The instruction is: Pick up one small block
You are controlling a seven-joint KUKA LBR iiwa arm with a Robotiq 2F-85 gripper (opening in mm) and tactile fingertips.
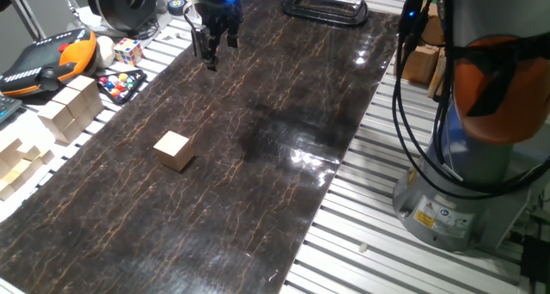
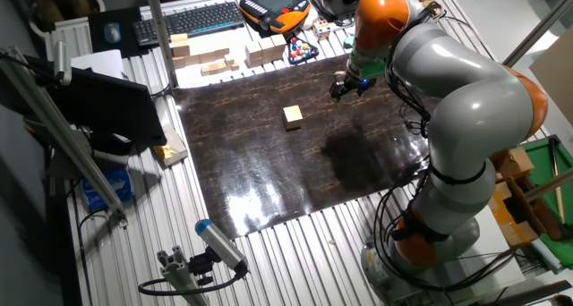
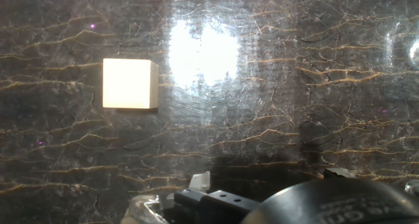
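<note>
On the dark marbled mat (image 1: 258, 156) covering the slatted worktop (image 1: 378, 225): one small block (image 1: 174, 150), plain light-tan wood, resting flat and alone, well apart from every other item. Isolation on open mat leaves room for fingers to descend on either side.

End effector (image 1: 210, 55): held above the far end of the mat, well apart from the block, carrying nothing. Fingers point downward; they stand wide apart. The hand view looks straight down at the mat, with the block up and left of centre, so the end effector is judged offset from it rather than over it.

Arm (image 2: 448, 100): grey and orange, base beside the mat, reaching across toward the far side.

Off the mat, along one edge of the worktop: larger pale wooden blocks (image 1: 69, 109), some stacked; a multicoloured puzzle cube (image 1: 127, 51); a tray of coloured balls (image 1: 120, 83); an orange-and-black handheld controller (image 1: 47, 62). All are clear of the pick area, likely set aside as spares or distractors.

Task status, as judged: grasp not yet begun; lateral alignment over the block is needed before any descent.
</note>
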